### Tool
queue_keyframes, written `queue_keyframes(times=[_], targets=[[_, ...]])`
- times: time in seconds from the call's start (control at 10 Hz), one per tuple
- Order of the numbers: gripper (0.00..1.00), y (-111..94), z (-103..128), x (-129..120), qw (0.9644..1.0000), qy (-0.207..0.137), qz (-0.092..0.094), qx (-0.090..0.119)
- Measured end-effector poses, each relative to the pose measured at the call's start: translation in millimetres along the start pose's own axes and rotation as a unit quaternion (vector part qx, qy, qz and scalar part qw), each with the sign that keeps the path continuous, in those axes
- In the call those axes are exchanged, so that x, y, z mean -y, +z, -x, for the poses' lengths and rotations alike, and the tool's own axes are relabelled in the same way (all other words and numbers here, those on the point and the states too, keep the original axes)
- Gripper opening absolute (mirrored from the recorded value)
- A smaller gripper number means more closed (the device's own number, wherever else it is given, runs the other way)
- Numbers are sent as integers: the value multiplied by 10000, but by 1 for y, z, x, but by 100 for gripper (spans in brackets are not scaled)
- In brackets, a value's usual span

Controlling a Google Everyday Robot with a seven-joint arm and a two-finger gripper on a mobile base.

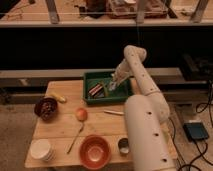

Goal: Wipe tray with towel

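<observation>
The wooden desk (60,125) carries everything, and the green tray (105,100) sits at its far edge, near the middle. The white arm (142,117) rises at the near right of the tray, arches over the tray's right side and bends down into it. A red bowl (94,151) stands well in front of the tray, by the near edge of the desk. A dark bowl (46,108) holding something brown is to the tray's front left. A stack of white bowls (41,149) is farther off the same way, at the near left corner.

The hand (113,85) is inside the tray, right of its middle, low over the floor. It is pressed together, but whether the pale patch at its tip is the towel cannot be told. A striped dark-and-pale item (96,90) lies in the tray just left of the hand. An orange fruit (81,114) lies just in front of the tray's left corner, and a banana (58,97) lies left of the tray. A metal cup (123,146) stands well in front of the tray, beside the arm. A spoon (76,137) lies between the fruit and the red bowl. A slim utensil (114,112) lies just before the tray's front rim.
</observation>
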Motion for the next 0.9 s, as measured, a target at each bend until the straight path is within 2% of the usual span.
queue_keyframes(times=[0.2,0.3,0.5,0.6,0.8,0.9], targets=[[0,5,15,-2,9997,56,-122,226],[0,5,20,-8,9981,226,-232,525],[0,0,24,-23,9905,514,-396,1212],[0,-13,22,-26,9874,594,-534,1363],[0,-44,9,-29,9856,698,-783,1330],[0,-48,6,-29,9855,718,-834,1295]])
